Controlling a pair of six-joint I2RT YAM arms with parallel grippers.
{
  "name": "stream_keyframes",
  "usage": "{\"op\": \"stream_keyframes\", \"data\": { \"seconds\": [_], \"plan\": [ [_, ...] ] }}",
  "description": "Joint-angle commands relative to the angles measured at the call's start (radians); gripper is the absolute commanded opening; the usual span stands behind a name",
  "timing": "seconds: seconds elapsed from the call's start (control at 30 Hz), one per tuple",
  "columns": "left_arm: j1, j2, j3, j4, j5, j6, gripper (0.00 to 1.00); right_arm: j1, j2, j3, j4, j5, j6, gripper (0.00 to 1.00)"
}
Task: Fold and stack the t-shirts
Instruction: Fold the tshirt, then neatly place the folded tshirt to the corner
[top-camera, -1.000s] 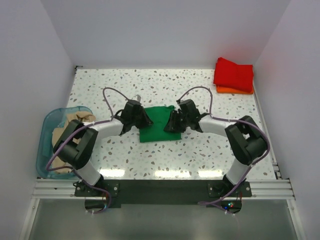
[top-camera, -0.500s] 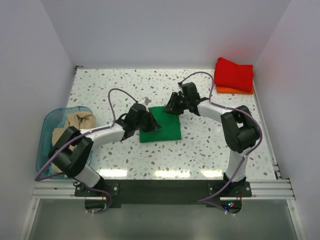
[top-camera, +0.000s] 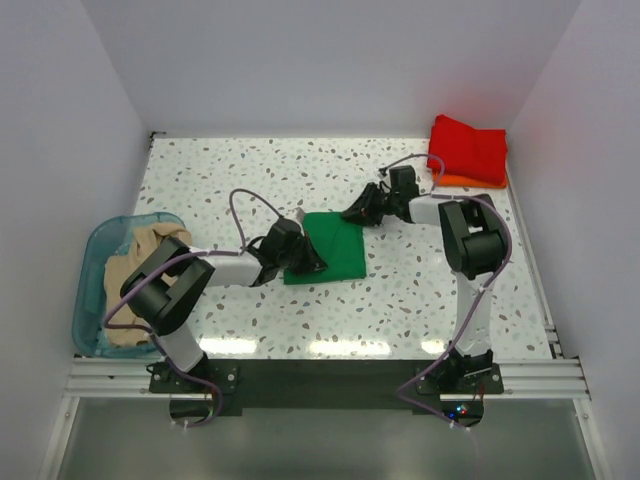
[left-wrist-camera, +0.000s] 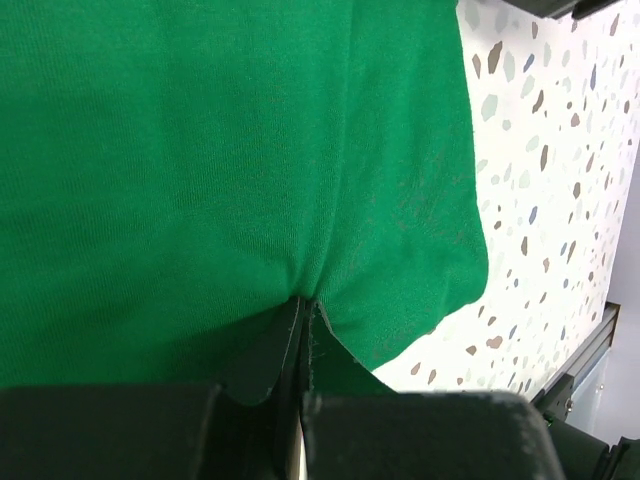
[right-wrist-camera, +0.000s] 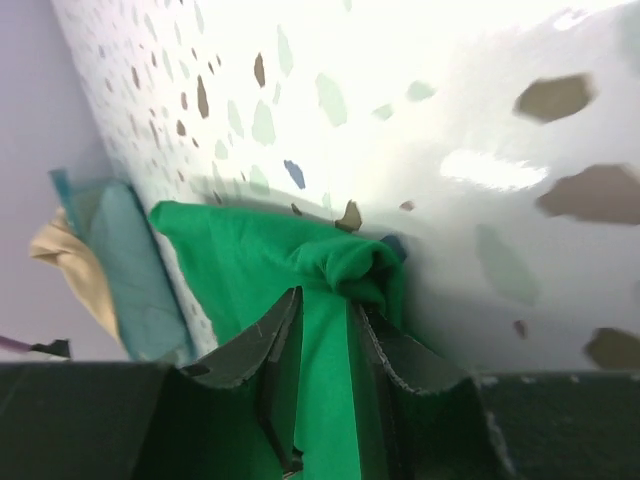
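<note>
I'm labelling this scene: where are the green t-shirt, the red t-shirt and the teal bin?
green t-shirt (top-camera: 338, 252), top view, middle of the cloth.
red t-shirt (top-camera: 468, 148), top view, its upper face.
teal bin (top-camera: 88, 290), top view, its left wall.

left end effector | pinched tight on green t-shirt | over speckled table

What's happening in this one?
Both arms are working the green t-shirt, which lies folded mid-table. The left gripper is pinched on its left edge, and the right gripper has a bunched far-right corner between its still part-open fingers. A folded red t-shirt sits on an orange t-shirt in the far right corner; a beige t-shirt waits in the teal bin at left.
</note>
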Motion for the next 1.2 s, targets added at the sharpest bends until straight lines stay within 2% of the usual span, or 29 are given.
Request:
{"op": "stream_keyframes", "data": {
  "seconds": [0.0,0.2,0.4,0.73,0.97,1.1,1.17],
  "plan": [
    [-0.017,0.028,-0.040,-0.033,-0.022,0.000,0.00,-0.045,0.035,0.038,0.088,-0.093,0.069,0.30],
    [-0.015,0.000,-0.030,-0.046,-0.030,0.009,0.00,-0.085,0.017,0.076,0.030,-0.087,0.073,0.34],
    [-0.009,-0.049,0.066,-0.082,-0.022,0.051,0.02,-0.099,-0.167,0.047,-0.200,0.082,-0.116,0.51],
    [0.069,-0.103,0.123,-0.137,0.031,0.082,0.06,-0.068,-0.333,-0.202,-0.248,0.174,-0.293,0.72],
    [0.117,-0.181,0.097,-0.160,0.065,0.101,0.07,0.042,-0.312,-0.220,-0.262,0.252,-0.336,0.78],
    [0.144,-0.241,0.060,-0.175,0.073,0.117,0.07,0.099,-0.286,-0.227,-0.250,0.292,-0.313,0.77],
    [0.160,-0.271,0.049,-0.178,0.083,0.121,0.07,0.125,-0.277,-0.227,-0.254,0.320,-0.299,0.74]
  ]
}}
